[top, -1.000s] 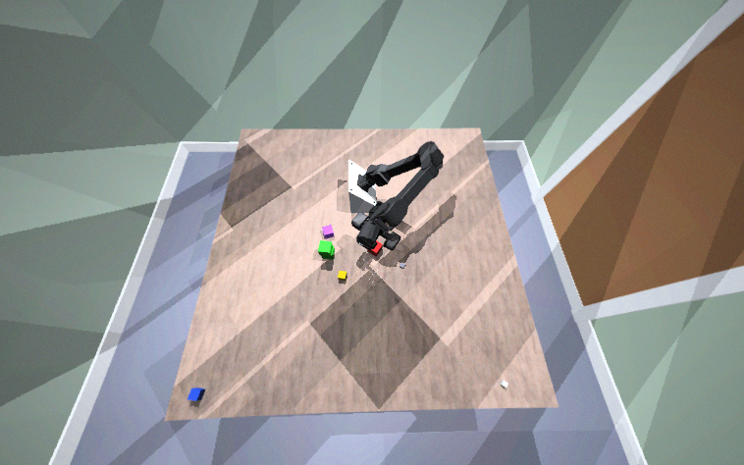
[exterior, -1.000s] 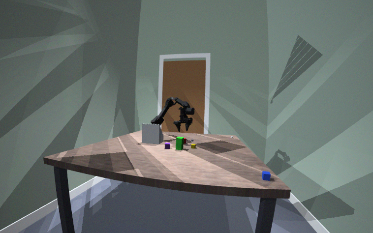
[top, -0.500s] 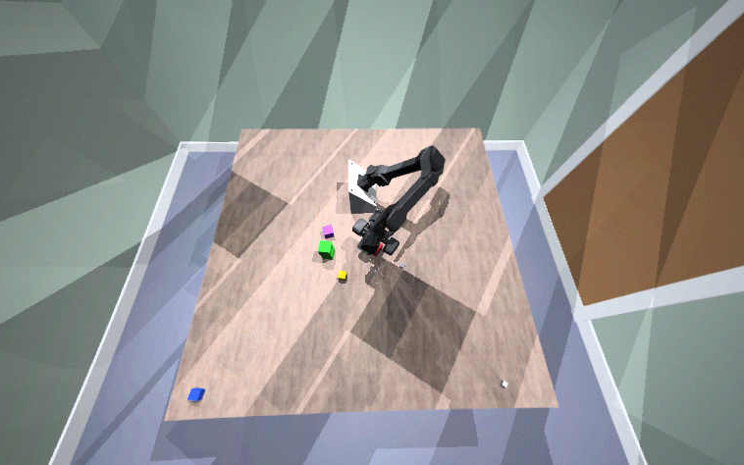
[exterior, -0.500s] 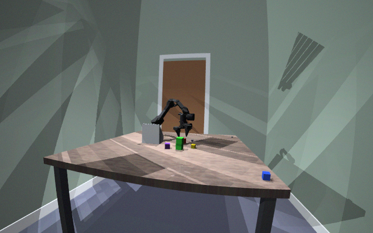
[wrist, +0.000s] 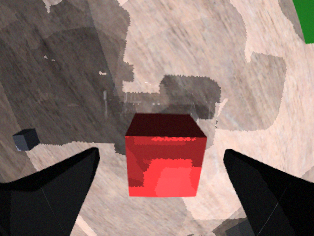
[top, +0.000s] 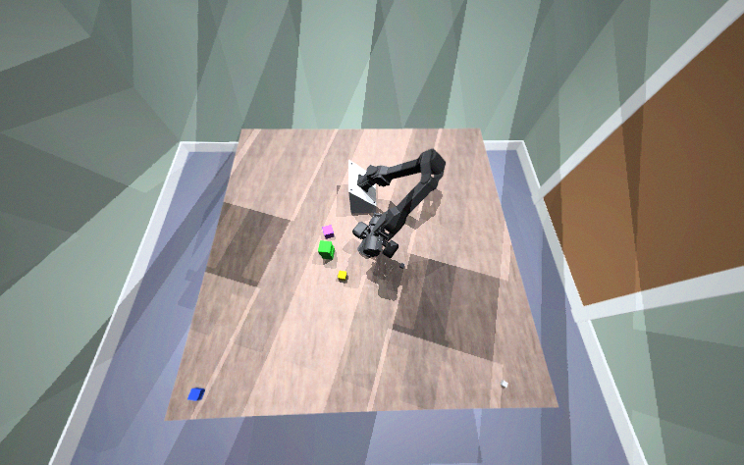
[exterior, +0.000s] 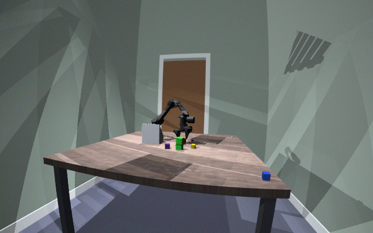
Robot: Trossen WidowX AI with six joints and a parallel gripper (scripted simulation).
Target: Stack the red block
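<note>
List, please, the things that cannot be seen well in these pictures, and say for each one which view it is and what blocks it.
- Red block: hidden in the top view under the gripper; in the exterior view only a sliver shows behind the green tower.
- Green tower: cut off by the right edge in the wrist view; its height cannot be judged there.
- Small dark object: too small to identify in the top and exterior views.
- Fingers: bases cropped by the edges in the wrist view.

Table (top: 305,346) matt wood grain; red block (wrist: 164,163) smooth, slight sheen; tool (wrist: 160,210) matt black.
</note>
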